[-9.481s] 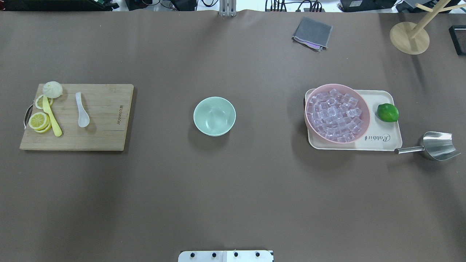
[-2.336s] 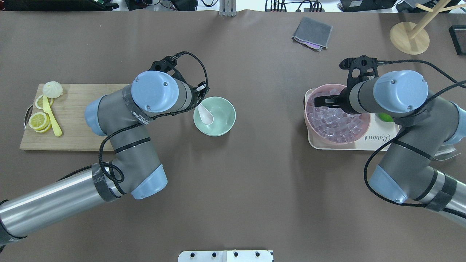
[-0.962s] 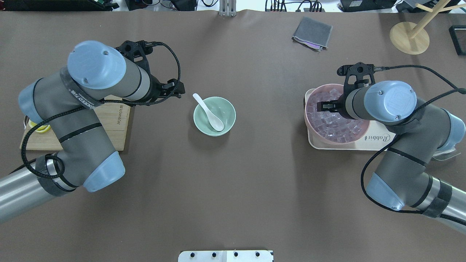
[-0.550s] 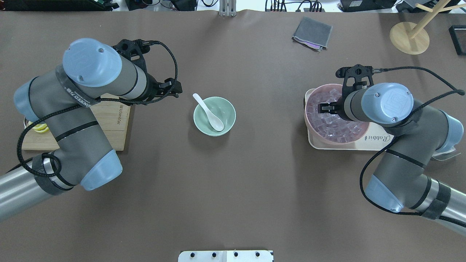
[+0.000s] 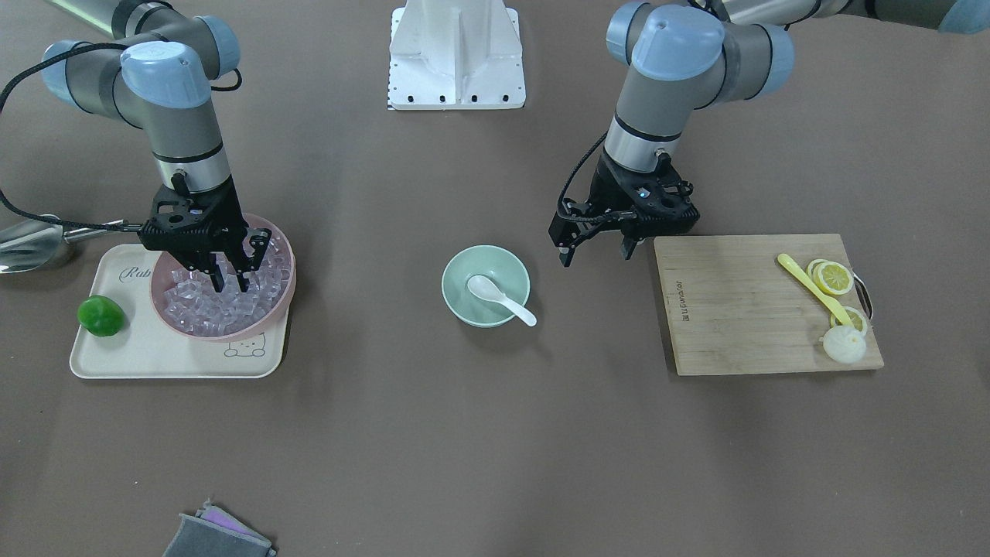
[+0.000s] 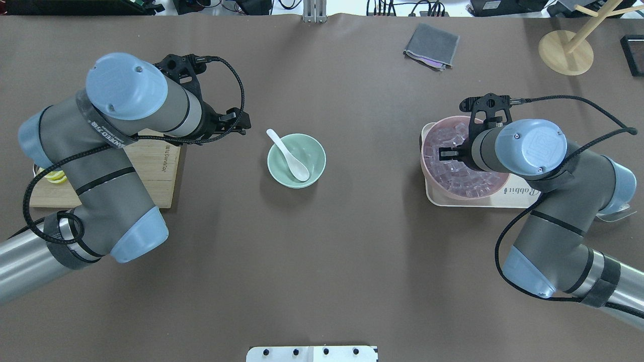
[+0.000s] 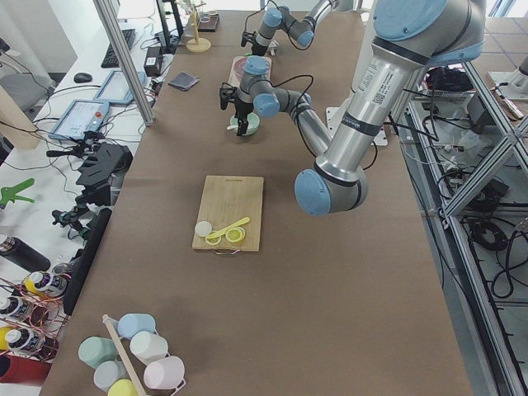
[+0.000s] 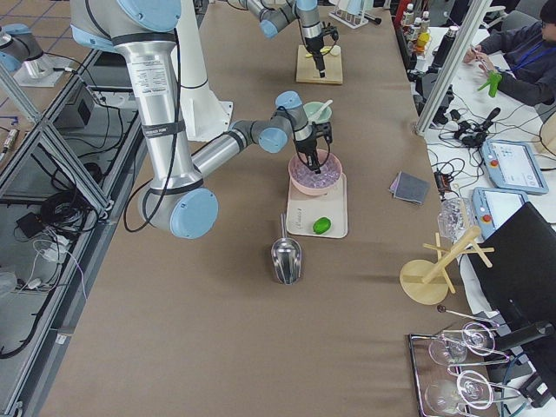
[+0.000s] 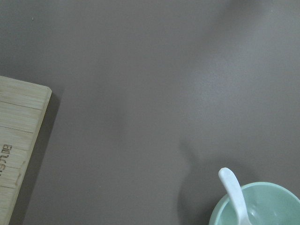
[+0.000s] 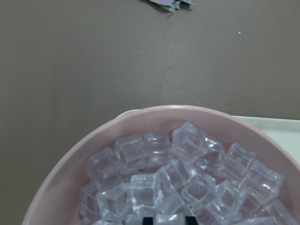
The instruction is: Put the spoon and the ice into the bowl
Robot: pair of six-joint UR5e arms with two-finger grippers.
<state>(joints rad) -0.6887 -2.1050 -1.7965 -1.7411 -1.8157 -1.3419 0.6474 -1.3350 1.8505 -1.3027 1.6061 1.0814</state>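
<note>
Down in a heap of glassy cubes, the right tool (image 5: 229, 285) is clenched on the ice (image 10: 168, 218). Its two black tips press the sides of one clear, square-edged cube at the bottom edge of the right wrist view. That cube lies among many alike in a round, smooth pink bowl (image 10: 68, 168). The pink bowl rests on a cream tray (image 5: 155, 360) with rounded corners. In the front-facing view a glossy green lime (image 5: 100, 315) sits on the tray at 9 o'clock from the pink bowl. A shiny metal scoop (image 5: 31, 244) lies farther out the same way, off the tray, on the matte brown table (image 5: 495, 449).

The left tool (image 5: 595, 255) hangs released above bare table, its fingers spread wide with nothing between them. Seen from overhead it is at 10 o'clock from the mint-green bowl (image 5: 460, 272), near it but apart. The spoon (image 5: 495, 294), glossy white, lies in that bowl with its rounded scoop on the smooth inside. Its short handle leans over the rim toward 11 o'clock. At 9 o'clock from the bowl, well apart, is a rectangular wooden board (image 5: 742, 309) with a plain grain. On the end away from the bowl lie lemon slices (image 5: 834, 277), a slim yellow utensil (image 5: 812, 288) and a pale pleated bun (image 5: 843, 344). A folded grey cloth (image 6: 431, 45) lies toward 12 o'clock from the pink bowl.
</note>
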